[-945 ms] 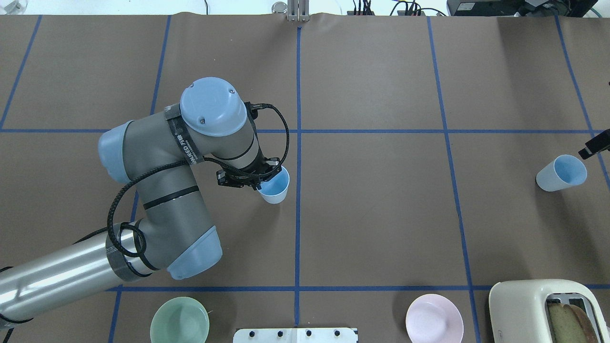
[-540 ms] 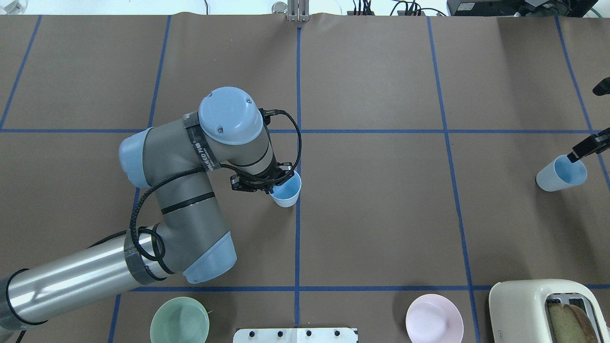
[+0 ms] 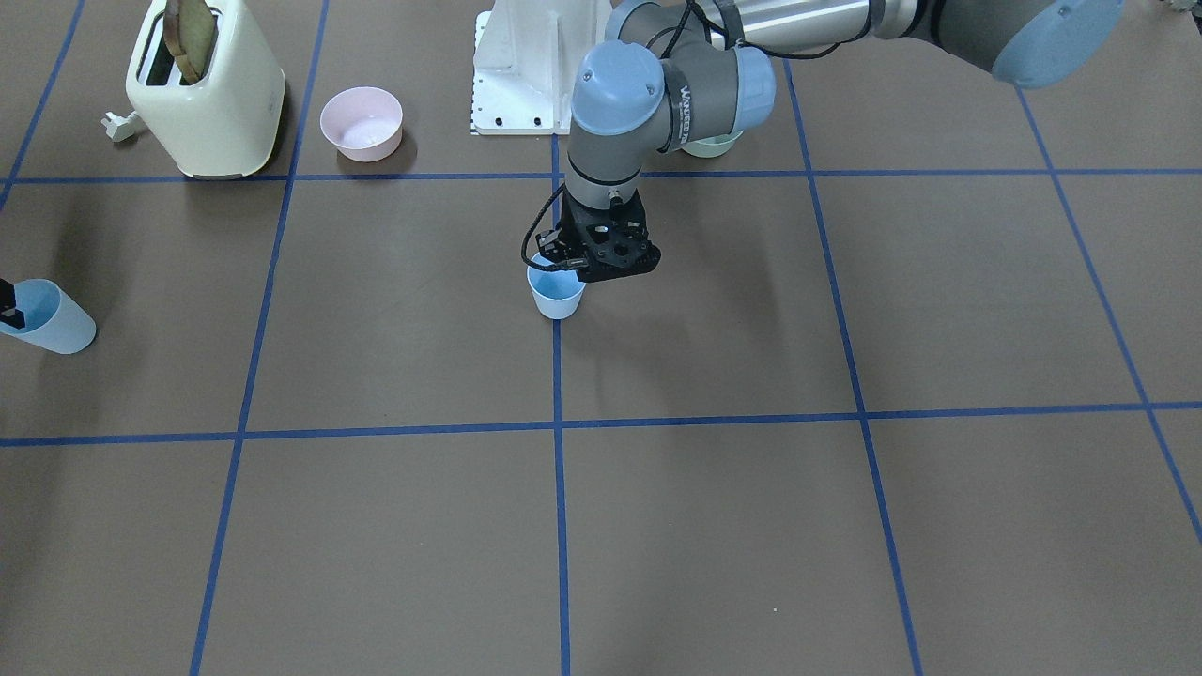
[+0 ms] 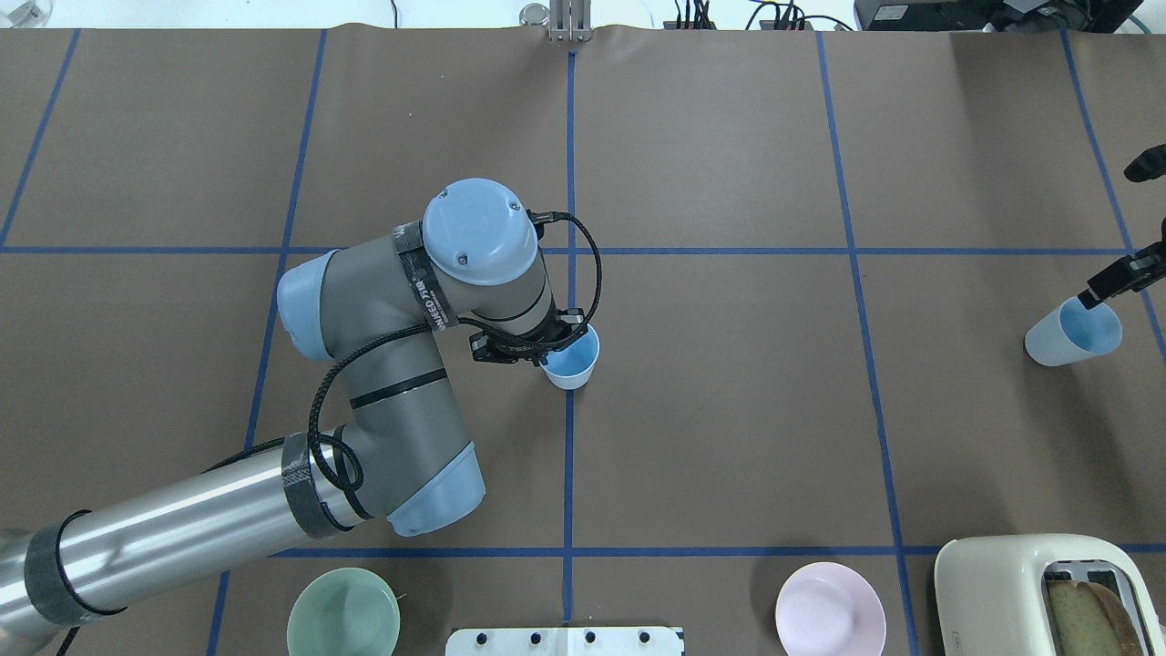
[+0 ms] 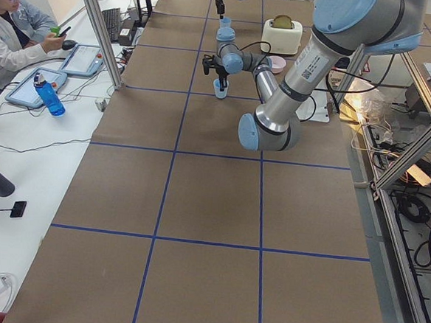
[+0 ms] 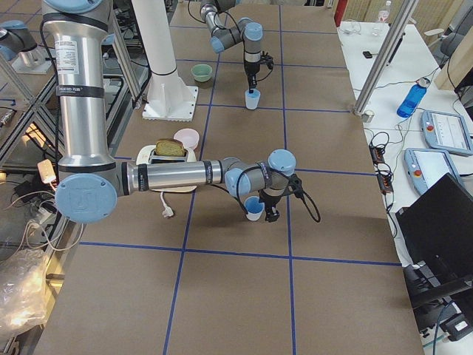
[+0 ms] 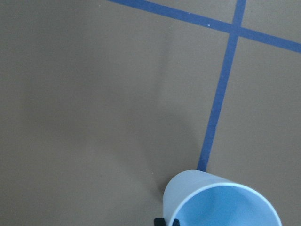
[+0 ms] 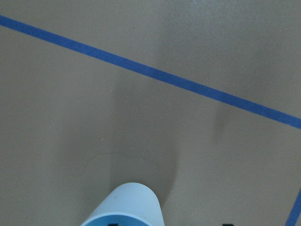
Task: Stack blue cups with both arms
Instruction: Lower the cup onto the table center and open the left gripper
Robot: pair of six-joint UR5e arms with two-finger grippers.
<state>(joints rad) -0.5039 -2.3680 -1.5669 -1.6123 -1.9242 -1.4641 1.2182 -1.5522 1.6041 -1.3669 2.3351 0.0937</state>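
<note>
A brown paper-covered desk (image 4: pixel 729 410) is marked into squares with blue tape. The stacking is at an early stage. The two cups are well apart and neither sits inside the other.

The centre cup (image 4: pixel 574 360) is a small, pale blue, tapered plastic tumbler with a brighter blue inside. It is upright, mouth up, at the middle of the desk, right on the central tape line. The left claw (image 4: pixel 547 347), black and two-fingered, is clamped on its rim at about the cup's 10 o'clock in the overhead view, pinching the wall. Whether the base rests on the desk or hangs just above it cannot be told.

The edge cup (image 4: pixel 1073 331), an identical tumbler, is at 3 o'clock from the centre cup, near the desk's right edge. It appears to stand on the surface. The right claw (image 4: pixel 1102 288) hangs at its 1 o'clock. The right wrist camera shows the jaws set wide, with one fingertip (image 8: pixel 110 223) over the cup's mouth and the other out beyond the wall. The wall lies between them, ungripped.

Judging by this, the right claw has yet to close, lift the edge cup and bring it to the centre, where one cup nests in the other.

At 6 o'clock, along the robot's side, sit a mint-green bowl (image 4: pixel 343 615), a pink bowl (image 4: pixel 829 609) and a cream toaster (image 4: pixel 1002 583) holding bread.
</note>
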